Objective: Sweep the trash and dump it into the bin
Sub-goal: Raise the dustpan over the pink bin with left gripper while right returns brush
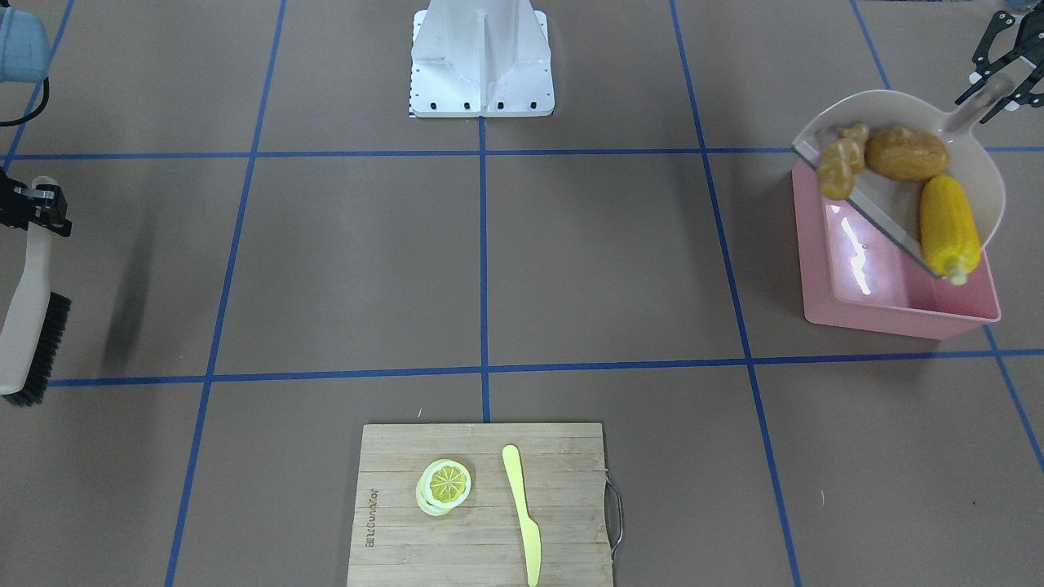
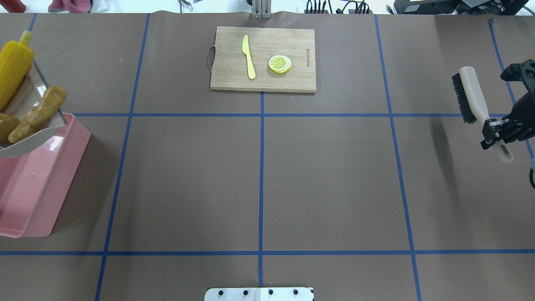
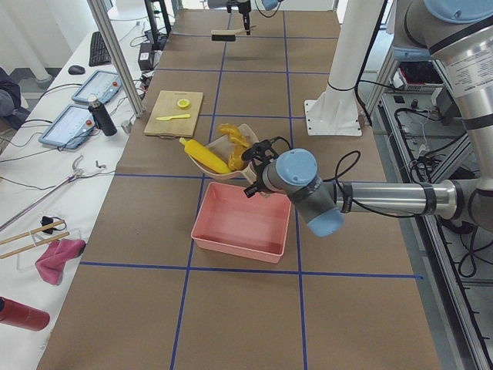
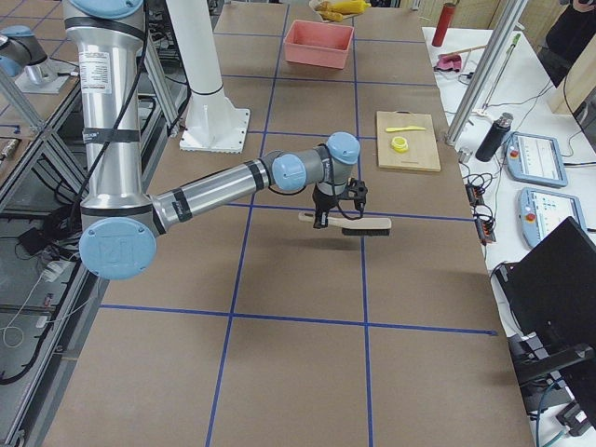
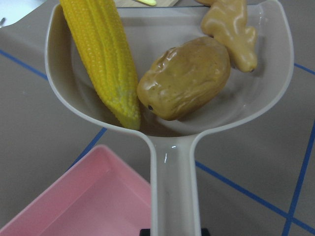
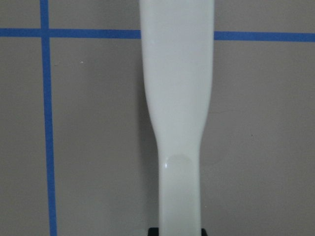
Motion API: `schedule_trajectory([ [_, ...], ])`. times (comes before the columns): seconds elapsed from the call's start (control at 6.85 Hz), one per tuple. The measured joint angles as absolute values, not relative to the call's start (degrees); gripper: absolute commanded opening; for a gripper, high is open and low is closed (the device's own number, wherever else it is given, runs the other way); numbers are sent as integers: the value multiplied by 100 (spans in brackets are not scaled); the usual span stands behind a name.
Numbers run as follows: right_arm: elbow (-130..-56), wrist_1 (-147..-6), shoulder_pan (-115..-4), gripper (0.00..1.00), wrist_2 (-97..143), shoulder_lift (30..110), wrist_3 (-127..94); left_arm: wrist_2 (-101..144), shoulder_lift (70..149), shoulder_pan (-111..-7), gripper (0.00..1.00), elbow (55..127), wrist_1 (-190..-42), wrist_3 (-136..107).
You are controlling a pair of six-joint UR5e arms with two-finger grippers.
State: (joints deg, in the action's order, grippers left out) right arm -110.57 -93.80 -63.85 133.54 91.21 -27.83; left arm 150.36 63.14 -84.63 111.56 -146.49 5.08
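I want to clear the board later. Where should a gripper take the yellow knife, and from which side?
On the knife, probably the straight handle end, toward the robot. Come from above, jaws across its narrow width: it lies flat on the cutting board, clear of the lemon slice.

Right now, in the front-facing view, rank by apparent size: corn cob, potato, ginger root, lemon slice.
1. corn cob
2. potato
3. ginger root and lemon slice look alike. The ginger sits raised in the dustpan, nearer the camera, so unranked.
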Motion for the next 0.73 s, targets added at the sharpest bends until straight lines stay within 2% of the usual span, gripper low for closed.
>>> schedule_trajectory([
  [0.44,-11064,-8267,-5900,0,13350,10010,-2802,15014,5493,-8826,0,11018,-14193,1497],
  [0.73,-11047,-8129,-5657,0,13380,10285,-2804,14955,5253,-8992,0,11089,-12901,2874],
])
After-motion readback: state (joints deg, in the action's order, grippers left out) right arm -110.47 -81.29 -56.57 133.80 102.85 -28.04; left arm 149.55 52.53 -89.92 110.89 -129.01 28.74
